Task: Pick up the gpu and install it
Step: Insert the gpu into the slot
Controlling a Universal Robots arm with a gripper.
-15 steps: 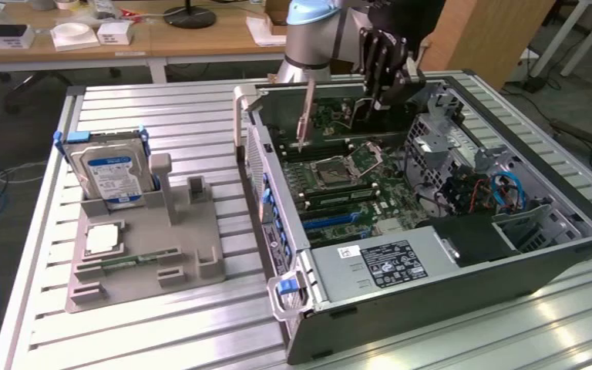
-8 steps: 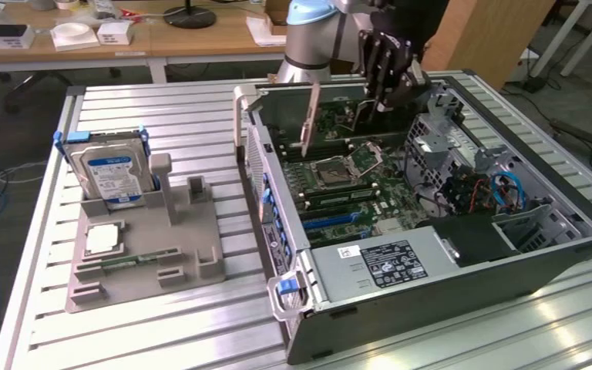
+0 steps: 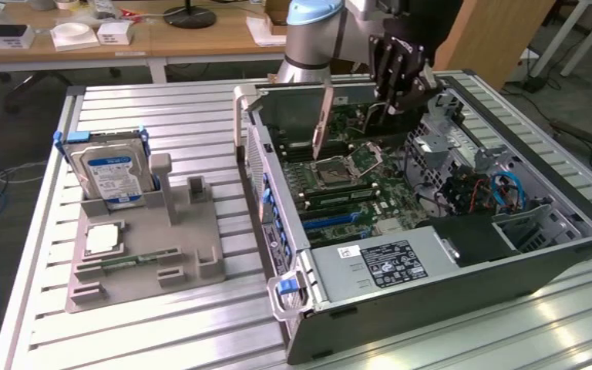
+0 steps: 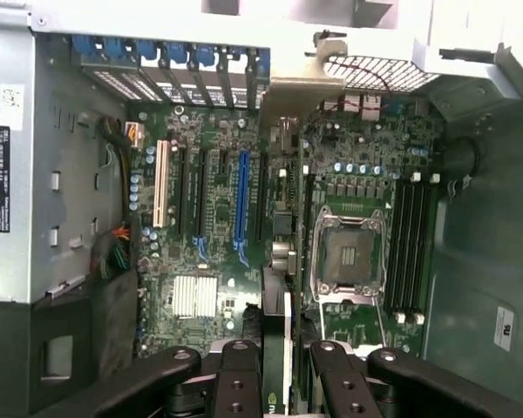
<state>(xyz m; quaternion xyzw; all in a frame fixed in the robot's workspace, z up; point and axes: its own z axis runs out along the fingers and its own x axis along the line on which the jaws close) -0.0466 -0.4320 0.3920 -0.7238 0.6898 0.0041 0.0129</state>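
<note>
- The gripper (image 3: 394, 104) (image 4: 283, 383) hangs inside the open computer case (image 3: 543, 254), toward the table's (image 3: 173, 339) far edge.
- Its jaws stand narrow, closed on the gpu (image 3: 345, 108) (image 4: 277, 261), with 1 finger on each flat face of the card.
- The gpu is held upright on edge above the motherboard (image 3: 378, 193) (image 4: 209, 226). Whether its lower edge touches the board I cannot tell.
- In the wrist view the card runs edge-on from between the fingers toward the case's rear wall. It lies between the blue slot (image 4: 241, 200) and the processor socket (image 4: 349, 257), whose lid is open.
- The case lies on its side and takes up the table's half on the exterior view's right.
- On the other half, a grey holder (image 3: 188, 247) (near the table's edge on the exterior view's left) carries a hard drive (image 3: 111, 173) standing upright, well apart from the gripper.
</note>
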